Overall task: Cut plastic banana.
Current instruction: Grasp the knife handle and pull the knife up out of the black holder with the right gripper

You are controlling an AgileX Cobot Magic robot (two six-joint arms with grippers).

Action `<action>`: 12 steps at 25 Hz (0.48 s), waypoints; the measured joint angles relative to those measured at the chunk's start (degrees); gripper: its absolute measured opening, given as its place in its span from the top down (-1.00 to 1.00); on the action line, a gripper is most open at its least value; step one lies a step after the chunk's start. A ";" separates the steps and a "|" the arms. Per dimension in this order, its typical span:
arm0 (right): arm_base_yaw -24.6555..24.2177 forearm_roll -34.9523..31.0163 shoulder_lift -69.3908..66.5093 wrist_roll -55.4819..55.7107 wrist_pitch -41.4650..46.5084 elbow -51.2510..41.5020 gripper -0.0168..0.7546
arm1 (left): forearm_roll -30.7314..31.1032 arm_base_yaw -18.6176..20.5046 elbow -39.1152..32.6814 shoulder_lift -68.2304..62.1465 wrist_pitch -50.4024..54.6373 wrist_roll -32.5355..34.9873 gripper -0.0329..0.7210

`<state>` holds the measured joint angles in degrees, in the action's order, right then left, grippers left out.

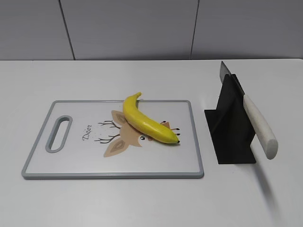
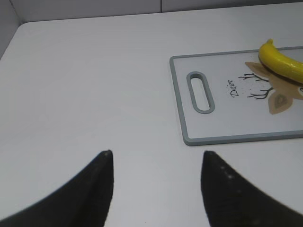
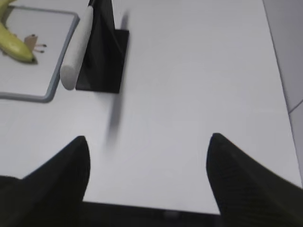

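Glossy yellow plastic banana [image 1: 147, 122], whole, lying diagonally on its side, stem far-left, dark tip near-right

glossy yellow plastic banana [image 1: 149, 124] on a smooth, matt white cutting board [image 1: 71, 163] with grey rim; a metal-bladed knife [image 1: 253, 116] with smooth off-white handle rests in a matt black stand [image 1: 232, 137].

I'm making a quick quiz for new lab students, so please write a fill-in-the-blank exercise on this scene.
1. The plastic banana lies on the ____ board.
2. The knife rests in a ____ stand.
3. The left gripper and right gripper are both ____, holding nothing.
4. The word printed on the board is ____.

Missing words: cutting; black; open; Deer
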<state>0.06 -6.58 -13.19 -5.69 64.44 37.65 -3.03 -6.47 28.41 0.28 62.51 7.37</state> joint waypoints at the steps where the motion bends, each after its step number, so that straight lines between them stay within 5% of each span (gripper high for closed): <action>1: 0.00 -0.05 -2.23 0.00 1.76 1.33 -0.58 | 0.00 0.00 0.00 0.00 0.00 0.00 -0.61; 12: 0.00 -0.74 -24.31 0.05 5.17 13.67 -0.54 | 0.00 0.00 0.00 0.00 0.00 0.00 -0.61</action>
<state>0.06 -7.33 -37.49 -5.63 69.60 51.32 -3.03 -6.47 28.41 0.28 62.51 7.37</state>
